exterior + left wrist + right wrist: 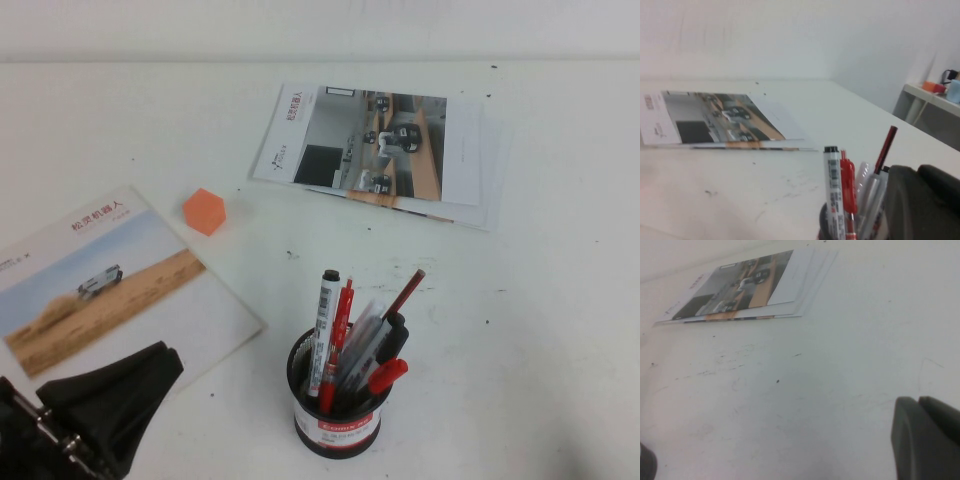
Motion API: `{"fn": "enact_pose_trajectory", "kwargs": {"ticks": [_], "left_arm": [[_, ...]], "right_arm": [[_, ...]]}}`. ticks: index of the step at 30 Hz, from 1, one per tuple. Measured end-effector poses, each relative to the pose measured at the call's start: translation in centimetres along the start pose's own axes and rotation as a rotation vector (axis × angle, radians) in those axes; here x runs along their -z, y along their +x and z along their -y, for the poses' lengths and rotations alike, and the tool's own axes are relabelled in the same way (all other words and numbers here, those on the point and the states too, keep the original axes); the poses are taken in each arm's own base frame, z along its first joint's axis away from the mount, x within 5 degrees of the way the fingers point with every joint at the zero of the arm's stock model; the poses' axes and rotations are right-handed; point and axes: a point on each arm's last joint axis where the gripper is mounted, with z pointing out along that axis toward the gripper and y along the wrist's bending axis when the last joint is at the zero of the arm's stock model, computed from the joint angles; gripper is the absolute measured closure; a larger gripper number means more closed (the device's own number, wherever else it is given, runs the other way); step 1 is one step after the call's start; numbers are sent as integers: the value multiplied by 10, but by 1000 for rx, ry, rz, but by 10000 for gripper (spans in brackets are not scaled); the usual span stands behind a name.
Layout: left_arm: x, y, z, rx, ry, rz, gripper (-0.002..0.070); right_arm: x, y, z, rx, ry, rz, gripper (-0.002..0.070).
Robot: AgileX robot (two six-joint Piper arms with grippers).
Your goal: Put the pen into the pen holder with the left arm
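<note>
The left gripper (pixel 150 375) is held high by the robot, over the corner of a booklet (pixel 110 285) with a sandy picture, and its two fingers are pressed together with nothing between them. The pen holder (pixel 335 420) stands a little way off, toward the robot's right of that gripper and about level with it. The red pen (pixel 338 345) is already inside the cup, standing almost straight up with its top leaning a bit away from the robot, so its long way runs up and down. It looks like the job is done, and I think the left arm only needs to stay clear of the cup so it does not knock it. The left arm is the nearer one. The right gripper (pixel 927 440) shows only in its own wrist view, hanging just over bare white table (pixel 840 340), and its dark fingers look pressed together too. Counting: one cup, and in it one white marker (pixel 326 325) with a black cap, one thin dark red pencil (pixel 405 295), and a few more pens I cannot count well. There is one orange block (pixel 205 211) far ahead of the left gripper, and one stack of papers (pixel 375 150) farther still
</note>
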Motion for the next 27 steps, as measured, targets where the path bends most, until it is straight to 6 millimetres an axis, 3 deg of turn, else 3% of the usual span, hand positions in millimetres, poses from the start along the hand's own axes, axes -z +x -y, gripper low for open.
{"fn": "enact_pose_trajectory", "kwargs": {"ticks": [12,21,27], "left_arm": [[1,-4,-2,-129,-25,54,676],[26,13,-37,-112,-281,189,676],[39,12,-43,-161,-351,192,676]], "right_arm": [[0,0,0,0,0,0,698],[0,0,0,0,0,0,698],[0,0,0,0,0,0,698]]}}
